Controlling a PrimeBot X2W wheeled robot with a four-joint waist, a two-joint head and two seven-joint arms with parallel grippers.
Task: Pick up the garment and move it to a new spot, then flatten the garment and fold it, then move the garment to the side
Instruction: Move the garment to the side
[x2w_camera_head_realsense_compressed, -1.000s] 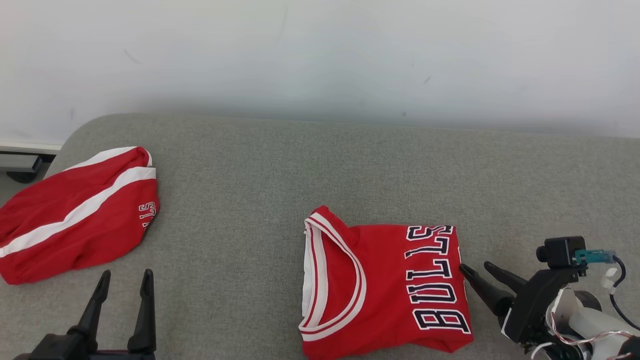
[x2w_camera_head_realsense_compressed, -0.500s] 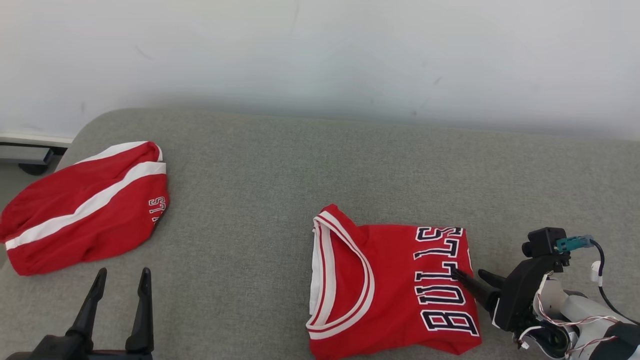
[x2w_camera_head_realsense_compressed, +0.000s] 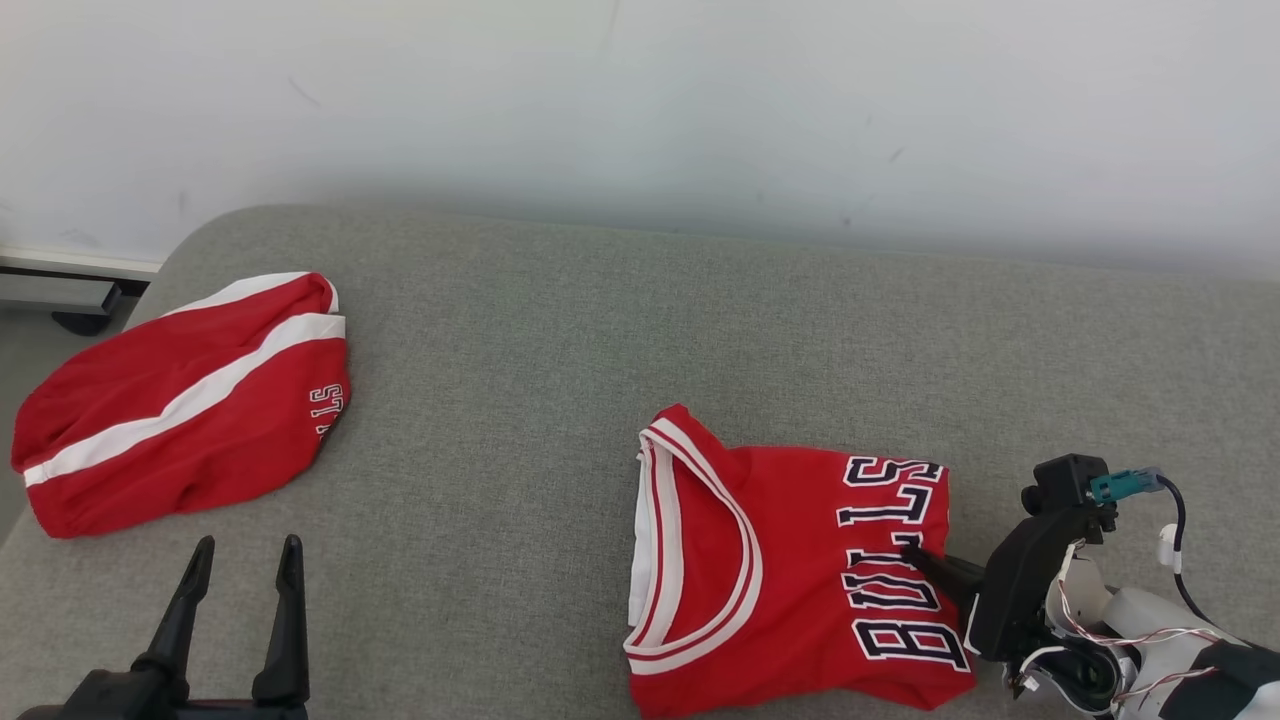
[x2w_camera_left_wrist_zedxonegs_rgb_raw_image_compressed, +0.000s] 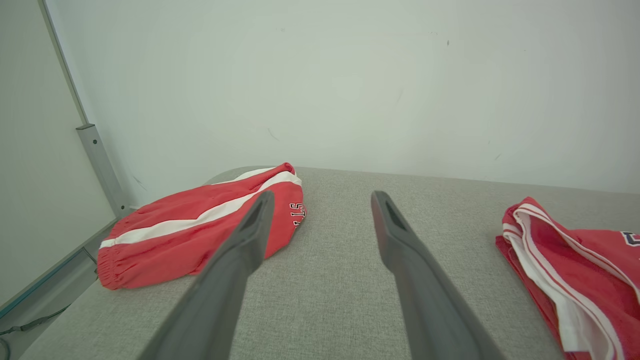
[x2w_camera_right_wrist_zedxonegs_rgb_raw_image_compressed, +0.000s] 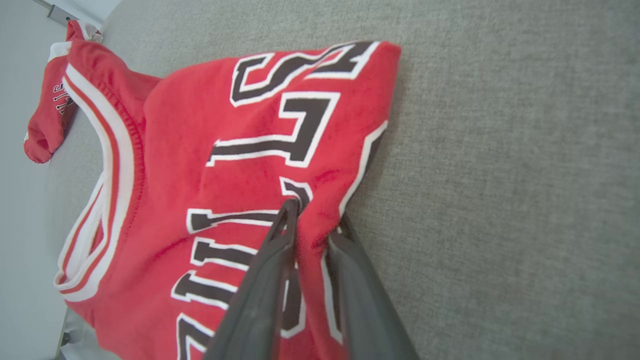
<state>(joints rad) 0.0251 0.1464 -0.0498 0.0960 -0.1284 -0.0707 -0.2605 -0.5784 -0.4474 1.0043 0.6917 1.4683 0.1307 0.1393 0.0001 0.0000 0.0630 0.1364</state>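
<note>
Head view first: the grey padded surface (x2w_camera_head_realsense_compressed: 560, 330) is seen stretching wide below a pale wall (x2w_camera_head_realsense_compressed: 640, 100), and on its near right part the folded red jersey (x2w_camera_head_realsense_compressed: 790, 560) is laid flat, collar to the left and BULLS lettering along its right side. Well apart, at the left edge, a pair of red shorts (x2w_camera_head_realsense_compressed: 180, 420) is bunched. The jersey's right edge is pinched between the fingers of the right gripper (x2w_camera_head_realsense_compressed: 912, 552), a fold of cloth seen clamped in the right wrist view, while the left gripper (x2w_camera_head_realsense_compressed: 248, 548) is held spread over bare surface at the near left, apart from both garments.
</note>
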